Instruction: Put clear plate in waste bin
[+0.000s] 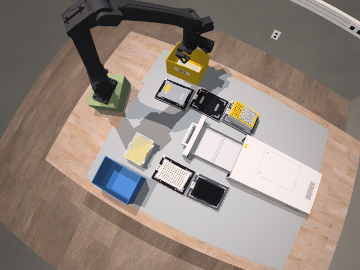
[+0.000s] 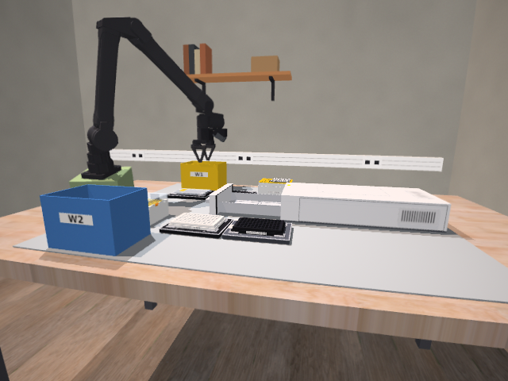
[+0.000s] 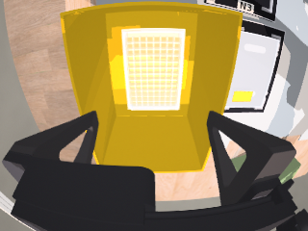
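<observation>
The clear plate lies flat on the floor of the yellow waste bin W1, which stands upright at the back of the grey mat. My gripper hangs just above the bin's opening, open and empty. The black work nest N3 sits in front of the bin with nothing on it.
A nest with a grey lidded plate lies left of N3; a yellow tip box lies to its right. A white instrument with its drawer out, white and black plates, another tip box and blue bin W2 stand nearer the front.
</observation>
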